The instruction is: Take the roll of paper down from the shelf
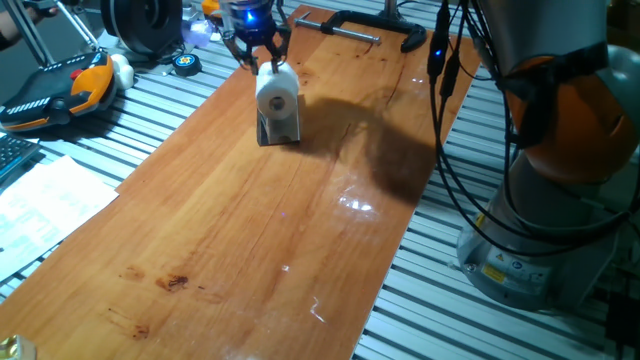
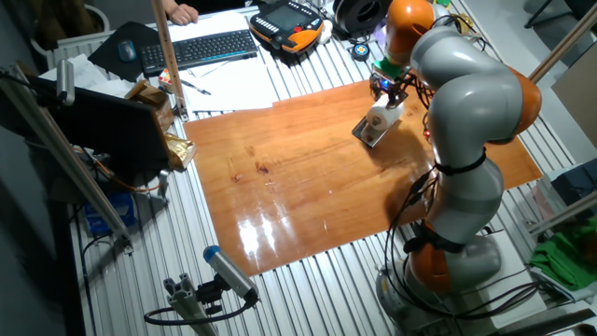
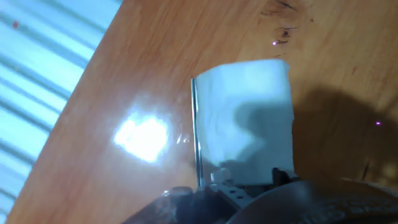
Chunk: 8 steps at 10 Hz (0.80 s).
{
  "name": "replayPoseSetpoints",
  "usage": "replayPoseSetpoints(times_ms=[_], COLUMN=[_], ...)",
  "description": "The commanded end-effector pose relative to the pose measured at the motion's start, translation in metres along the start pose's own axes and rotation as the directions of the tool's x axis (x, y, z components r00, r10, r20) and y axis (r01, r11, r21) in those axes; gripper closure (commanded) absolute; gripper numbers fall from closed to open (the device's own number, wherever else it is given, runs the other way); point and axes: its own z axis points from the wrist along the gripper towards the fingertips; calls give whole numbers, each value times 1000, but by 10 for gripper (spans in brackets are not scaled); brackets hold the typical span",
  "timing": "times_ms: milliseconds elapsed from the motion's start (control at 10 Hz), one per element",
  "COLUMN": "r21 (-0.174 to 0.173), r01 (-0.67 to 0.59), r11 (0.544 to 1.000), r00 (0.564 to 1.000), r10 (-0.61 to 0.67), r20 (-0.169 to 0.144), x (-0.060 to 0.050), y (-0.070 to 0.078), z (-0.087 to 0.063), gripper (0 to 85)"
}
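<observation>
The white roll of paper (image 1: 277, 93) lies on the small dark grey shelf (image 1: 279, 132) at the far end of the wooden board. My gripper (image 1: 259, 56) hangs just above and behind the roll, with its dark fingers partly open at the roll's top end. It looks open and holds nothing. From the other fixed view the roll (image 2: 381, 119) sits on the shelf (image 2: 367, 133) right below the gripper (image 2: 390, 90). In the hand view the roll (image 3: 249, 118) fills the middle, with the thin shelf plate (image 3: 196, 130) along its left edge.
A black clamp (image 1: 352, 26) lies at the far edge of the wooden board (image 1: 250, 240). An orange and black pendant (image 1: 60, 88) and papers (image 1: 40, 205) lie to the left. My arm's base (image 1: 545, 210) stands to the right. A keyboard (image 2: 201, 47) lies beyond the board.
</observation>
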Motion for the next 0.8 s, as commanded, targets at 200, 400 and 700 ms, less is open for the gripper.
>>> replayPoseSetpoints(times_ms=[200,400,700], r21=[-10,-22,-29], r01=[-16,-24,-32], r11=[1000,999,999], r00=[1000,1000,999], r10=[16,24,31], r20=[9,2,-13], x=[-9,-17,-27], y=[2,2,2], z=[14,26,37], gripper=[97,40,20])
